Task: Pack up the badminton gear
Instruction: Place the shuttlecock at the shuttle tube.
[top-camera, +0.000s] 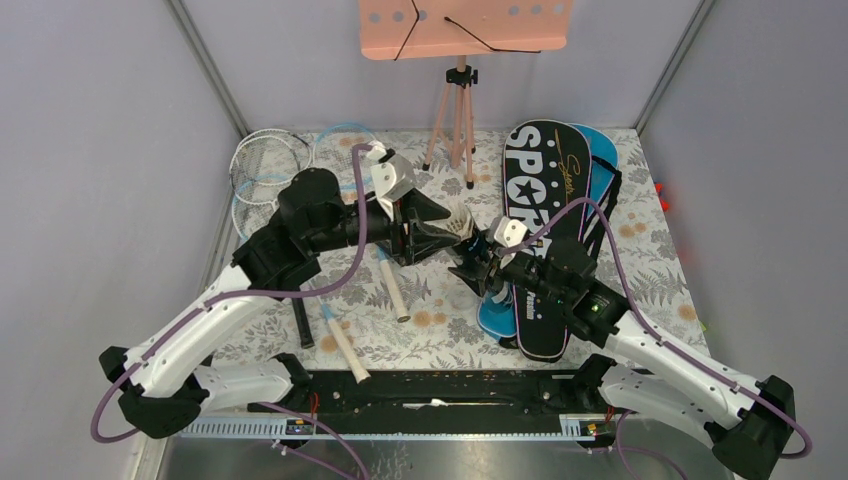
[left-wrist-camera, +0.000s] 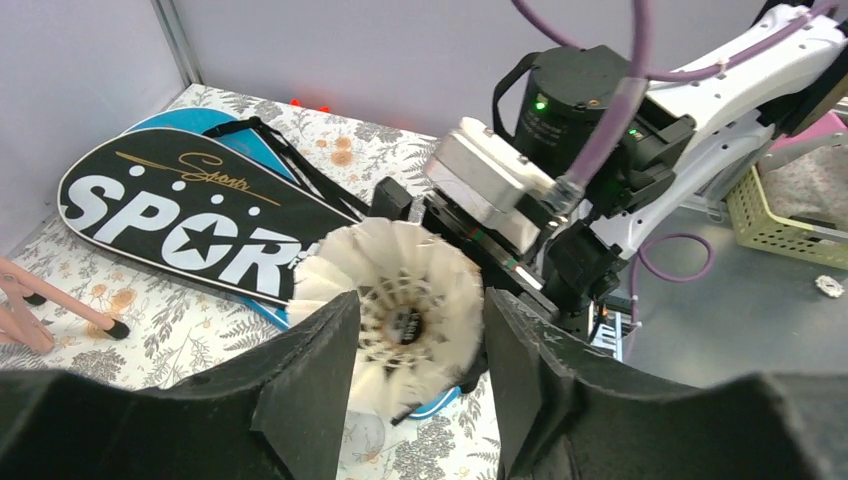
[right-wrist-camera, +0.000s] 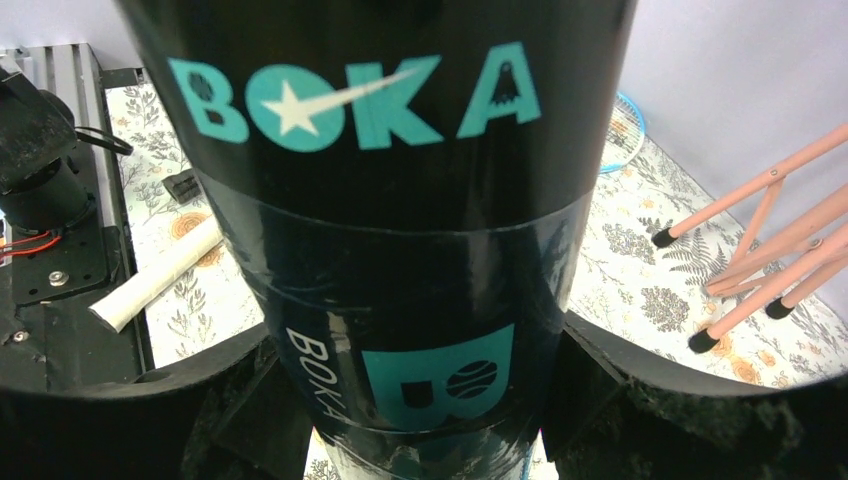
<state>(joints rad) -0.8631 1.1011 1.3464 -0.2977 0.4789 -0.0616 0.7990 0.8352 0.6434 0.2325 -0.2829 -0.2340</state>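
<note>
White feathers fill the gap between the fingers of my left gripper (left-wrist-camera: 417, 305). The shuttlecock (left-wrist-camera: 385, 270) sits up off the flowered table (top-camera: 430, 335), midway between my two arms. Its open skirt is turned toward my left wrist and its nose points away, at my right gripper (right-wrist-camera: 415, 430). My left jaws stand parted about as wide as the skirt, one on each side, framing it more than pinching it. Whether a pad brushes the feathers I cannot tell. My right gripper is closed around the black tube (right-wrist-camera: 390, 250), on its glossy body near the teal BOKA lettering.

I judge the shuttlecock almost weightless and very fragile: the feathers look thin and brittle, and a hard squeeze would bend or snap them. The safe hold is on the firm nose, or a light touch low on the skirt where the quills are bound, never on the feather tips. The tube should be stiff but smooth, so it could slip or turn in a slack grip; mid-body suits it.

To look at, the shuttlecock is a round fan of overlapping cream-white feathers, with darker binding rings and a small dark centre deep inside
</note>
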